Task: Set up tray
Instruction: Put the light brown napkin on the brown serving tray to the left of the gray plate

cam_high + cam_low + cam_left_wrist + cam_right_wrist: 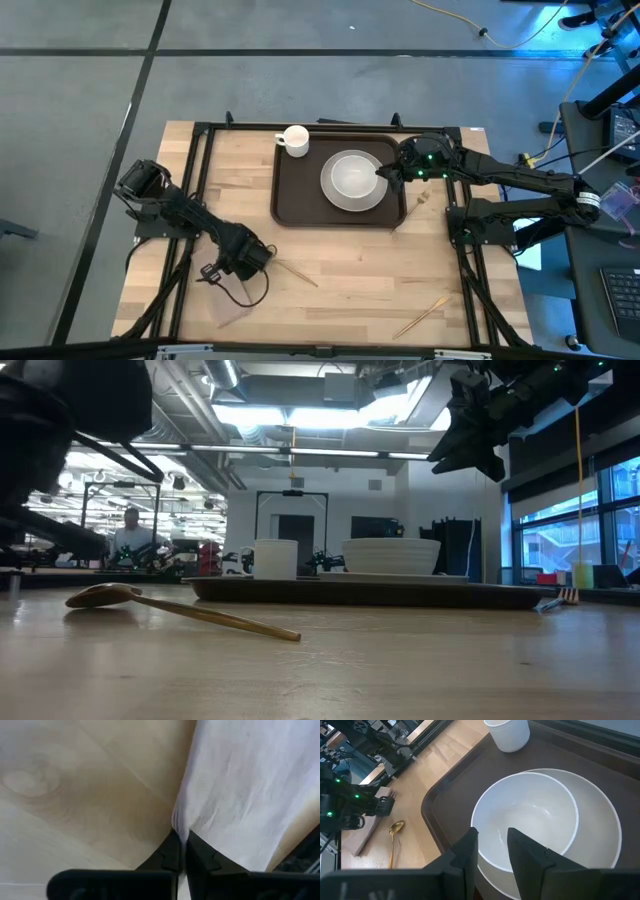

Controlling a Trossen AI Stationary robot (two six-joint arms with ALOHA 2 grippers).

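The left arm reaches low over the near left part of the wooden surface (340, 270), bent at the elbow, and its gripper (222, 272) points down close to the wood. Its jaws are clenched tight on a fold of the napkin (235, 795), which lies flat on the surface under them.

The right arm stretches from the right side over the tray (296, 195), which lies at the far middle of the surface. The right gripper (492, 845) hangs above the right edge of the bowl (525, 832), well above it in the low view. Its jaws stand partly apart and they grasp nothing.

The bowl sits on a plate (600, 840) on the tray, and a cup (295, 140) stands at the tray's far left corner. A spoon (150, 605) lies on the surface near the left gripper.
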